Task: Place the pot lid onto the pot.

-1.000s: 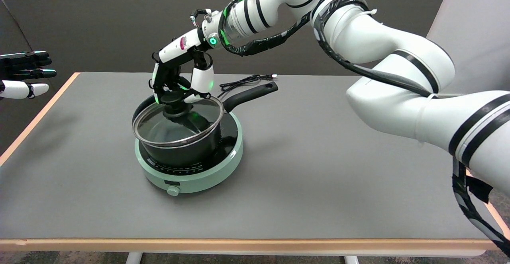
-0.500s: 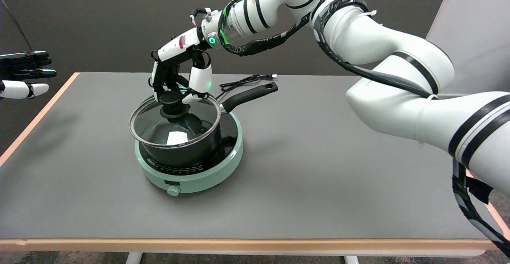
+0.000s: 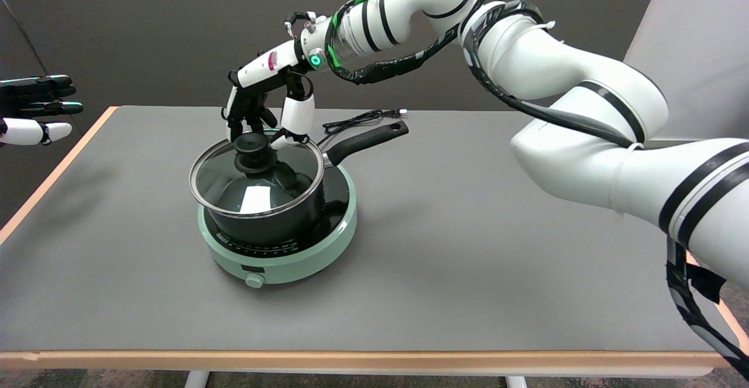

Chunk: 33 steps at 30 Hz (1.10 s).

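Note:
The glass pot lid (image 3: 260, 192) with its black knob (image 3: 253, 148) lies level on the black pot (image 3: 281, 224). The pot's long handle (image 3: 368, 138) points to the back right. My right hand (image 3: 264, 110) hovers just above and behind the knob. Its fingers are spread and hang down on either side of the knob. The knob shows whole, and no finger visibly clasps it.
The pot stands on a round mint-green induction cooker (image 3: 304, 256) on the grey table (image 3: 468, 259). A black power cable (image 3: 357, 120) lies behind the pot. The idle left hand (image 3: 32, 110) hangs in the air at the far left.
The lid went from tilted and held by its knob to flat on the pot. My right hand let go of the knob and shifted slightly.

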Tool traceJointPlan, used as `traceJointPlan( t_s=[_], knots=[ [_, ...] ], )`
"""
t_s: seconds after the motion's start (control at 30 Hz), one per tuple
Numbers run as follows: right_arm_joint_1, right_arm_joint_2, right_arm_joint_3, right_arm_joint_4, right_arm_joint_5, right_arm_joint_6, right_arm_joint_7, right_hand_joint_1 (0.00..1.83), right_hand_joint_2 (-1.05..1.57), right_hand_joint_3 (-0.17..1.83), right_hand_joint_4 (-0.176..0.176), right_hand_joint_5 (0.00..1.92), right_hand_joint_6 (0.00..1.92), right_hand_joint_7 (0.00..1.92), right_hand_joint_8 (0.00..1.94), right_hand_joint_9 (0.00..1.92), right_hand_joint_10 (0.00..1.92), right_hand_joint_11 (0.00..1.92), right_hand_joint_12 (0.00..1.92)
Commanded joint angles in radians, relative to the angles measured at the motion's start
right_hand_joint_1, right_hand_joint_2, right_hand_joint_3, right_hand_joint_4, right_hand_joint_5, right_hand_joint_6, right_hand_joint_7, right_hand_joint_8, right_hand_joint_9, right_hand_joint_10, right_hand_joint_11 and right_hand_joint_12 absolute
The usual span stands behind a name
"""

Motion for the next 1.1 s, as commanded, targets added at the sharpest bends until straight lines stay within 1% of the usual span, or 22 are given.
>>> traceJointPlan(
  t_s=[0.03,0.27,0.33,0.4,0.47,0.5,0.53,0.57,0.6,0.63,0.67,0.7,0.77,0.93,1.1],
  knots=[
    [-0.025,0.024,0.003,0.026,-0.026,-0.029,-0.005,1.05,0.63,0.86,0.033,0.59,0.24,0.81,0.42,0.69,1.12,0.00,1.65],
    [-0.026,0.033,0.004,0.045,-0.026,-0.012,0.001,1.06,0.63,0.86,0.032,0.58,0.24,0.82,0.41,0.70,1.11,0.00,1.64],
    [-0.023,0.033,0.010,0.050,-0.026,0.011,0.001,1.07,0.60,0.88,0.025,0.55,0.22,0.80,0.40,0.68,1.11,0.00,1.65],
    [-0.021,0.033,0.015,0.064,-0.026,0.036,0.001,1.09,0.59,0.90,0.010,0.50,0.20,0.77,0.38,0.66,1.08,0.00,1.65],
    [-0.020,0.037,0.023,0.083,-0.026,0.056,0.001,1.11,0.57,0.95,-0.013,0.43,0.17,0.68,0.34,0.62,0.97,0.00,1.61],
    [-0.020,0.039,0.025,0.096,-0.026,0.065,0.003,1.12,0.54,0.94,-0.025,0.41,0.17,0.67,0.30,0.60,0.89,0.00,1.58],
    [-0.021,0.042,0.026,0.108,-0.026,0.074,0.003,1.10,0.53,0.95,-0.034,0.39,0.16,0.64,0.27,0.61,0.79,0.00,1.55],
    [-0.022,0.044,0.027,0.118,-0.026,0.078,0.003,1.04,0.55,0.98,-0.041,0.35,0.16,0.58,0.27,0.62,0.66,0.00,1.52],
    [-0.023,0.047,0.028,0.129,-0.026,0.082,0.004,1.07,0.52,0.97,-0.043,0.35,0.15,0.57,0.24,0.61,0.60,0.00,1.51],
    [-0.025,0.051,0.029,0.143,-0.026,0.087,0.004,1.05,0.51,0.97,-0.045,0.34,0.15,0.55,0.22,0.60,0.54,0.00,1.50],
    [-0.026,0.055,0.032,0.151,-0.025,0.090,0.005,0.98,0.52,1.00,-0.053,0.30,0.12,0.49,0.21,0.55,0.50,0.00,1.50],
    [-0.029,0.058,0.035,0.162,-0.023,0.096,0.007,0.96,0.51,1.00,-0.053,0.30,0.11,0.47,0.20,0.52,0.46,0.00,1.48],
    [-0.032,0.065,0.040,0.185,-0.012,0.106,0.011,0.97,0.47,0.99,-0.054,0.25,0.15,0.41,0.19,0.48,0.35,0.09,1.42],
    [-0.044,0.079,0.050,0.240,0.045,0.119,0.014,0.90,0.44,0.97,-0.064,0.19,0.12,0.31,0.18,0.38,0.34,0.19,1.27],
    [-0.059,0.080,0.050,0.256,0.083,0.102,0.014,0.79,0.44,0.91,-0.071,0.15,0.14,0.28,0.19,0.36,0.32,0.24,1.24]
  ],
)
